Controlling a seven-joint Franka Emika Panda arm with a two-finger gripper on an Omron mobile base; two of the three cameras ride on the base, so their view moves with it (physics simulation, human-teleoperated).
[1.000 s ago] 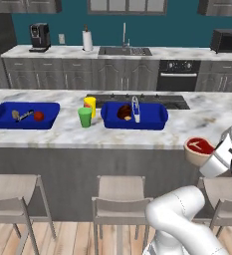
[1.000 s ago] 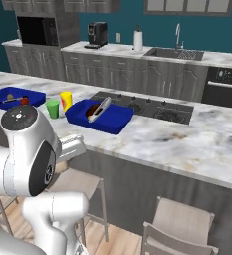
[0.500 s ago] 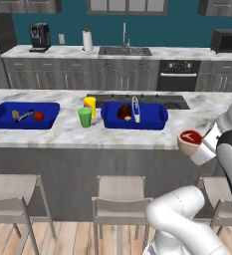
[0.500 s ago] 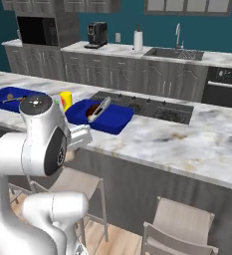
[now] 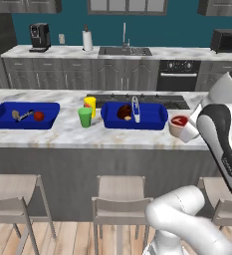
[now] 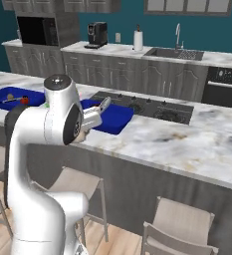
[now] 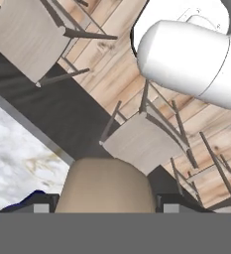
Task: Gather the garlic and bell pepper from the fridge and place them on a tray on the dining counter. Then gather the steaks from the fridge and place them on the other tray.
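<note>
Left base view: clamped in the gripper at the end of the white arm, the raw steak, red face up with a cream rim, just right of the right tray over the dining counter. In that blue tray, the brown steak beside a white utensil. Further left, a green cup and yellow cup, then the left tray with garlic and bell pepper.

Right base view: both trays on the marble, the nearer one partly behind the arm's big joint (grip itself hard to make out here).

Hand view: pinched between the two dark fingertips, a tan-cream lump, the steak's fat edge; below, stools, wood floor, a corner of marble.
</note>
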